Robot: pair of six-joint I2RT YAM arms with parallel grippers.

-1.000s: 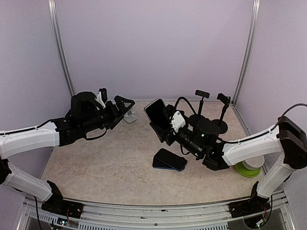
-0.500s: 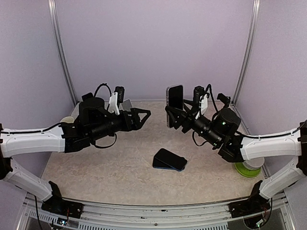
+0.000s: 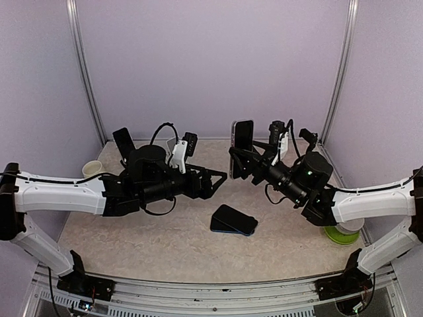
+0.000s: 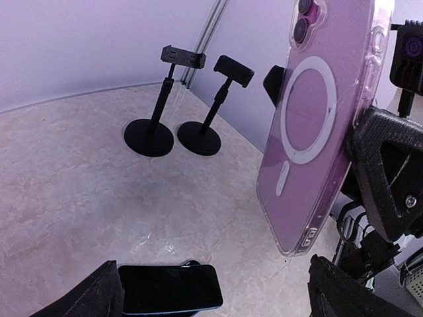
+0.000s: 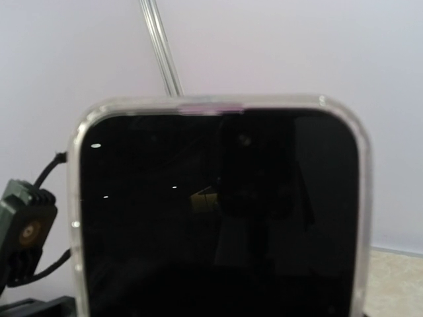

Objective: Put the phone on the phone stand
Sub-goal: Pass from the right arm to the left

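Observation:
My right gripper (image 3: 239, 160) is shut on the lower part of a phone (image 3: 242, 135) in a clear case and holds it upright above the back middle of the table. In the left wrist view its purple back (image 4: 317, 125) faces me. In the right wrist view its dark screen (image 5: 218, 218) hides the fingers. Two black clamp-top phone stands (image 4: 149, 137) (image 4: 198, 139) stand at the back right, behind the phone. My left gripper (image 3: 215, 182) is open and empty, a short way left of the phone and pointing at it.
A second dark phone (image 3: 233, 220) lies on another phone with a blue edge at mid-table, below and between the arms. A pale cup (image 3: 91, 168) sits at the far left. A green round object (image 3: 342, 233) lies at the right edge. Purple walls enclose the table.
My left arm has swung from the back left toward the centre. My right gripper has raised the phone, turned it upright and carried it to the right, then held nearly still.

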